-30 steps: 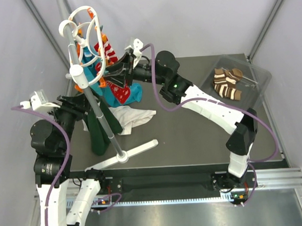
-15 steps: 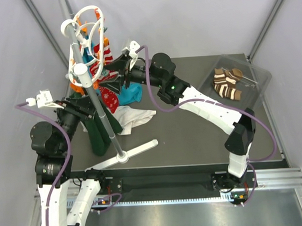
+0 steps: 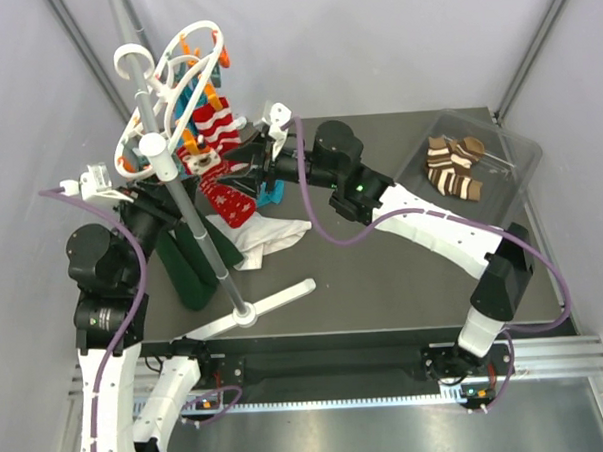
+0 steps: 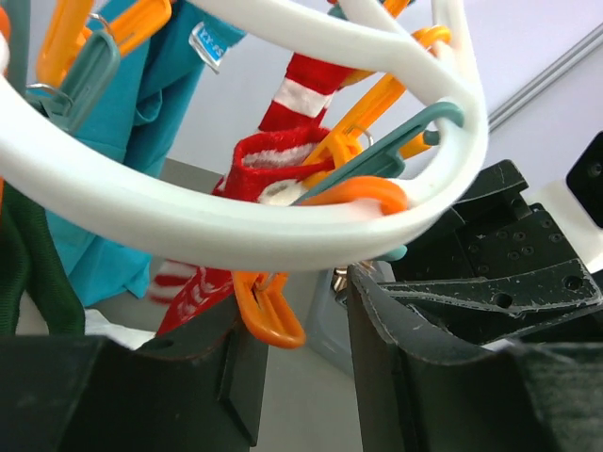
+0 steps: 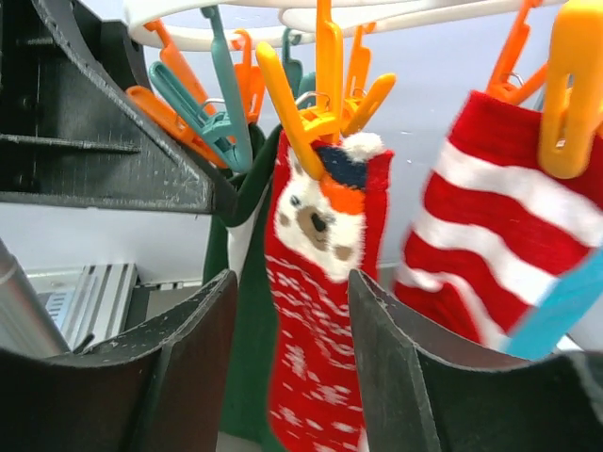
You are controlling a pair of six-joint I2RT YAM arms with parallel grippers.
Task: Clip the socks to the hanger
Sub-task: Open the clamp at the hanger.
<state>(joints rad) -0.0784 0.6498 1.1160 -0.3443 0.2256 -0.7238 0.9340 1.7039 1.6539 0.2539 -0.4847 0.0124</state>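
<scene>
The white ring hanger [image 3: 170,77] with orange clips tops a grey pole [image 3: 196,226]. A red-and-white striped sock [image 3: 215,125] and a red patterned sock [image 3: 230,197] hang clipped to it. In the right wrist view the patterned sock [image 5: 325,282], with a bear face, hangs from an orange clip [image 5: 311,118] between the open fingers of my right gripper [image 5: 292,282]; the striped sock [image 5: 490,217] hangs to the right. My right gripper [image 3: 231,167] is beside both socks. My left gripper [image 3: 152,197] is open under the hanger ring [image 4: 236,221], with an orange clip [image 4: 273,311] between its fingers. Brown-and-cream socks [image 3: 454,167] lie in the bin.
A clear plastic bin [image 3: 509,157] sits at the back right. A white cloth [image 3: 267,232] lies by the pole's white foot [image 3: 275,297]. A dark green garment and a teal garment [image 4: 141,113] hang from the hanger.
The hanger has turned and tilted left, swinging the socks with it. My right gripper has come down slightly, with the patterned sock now between its open fingers. My left gripper shifted slightly under the ring.
</scene>
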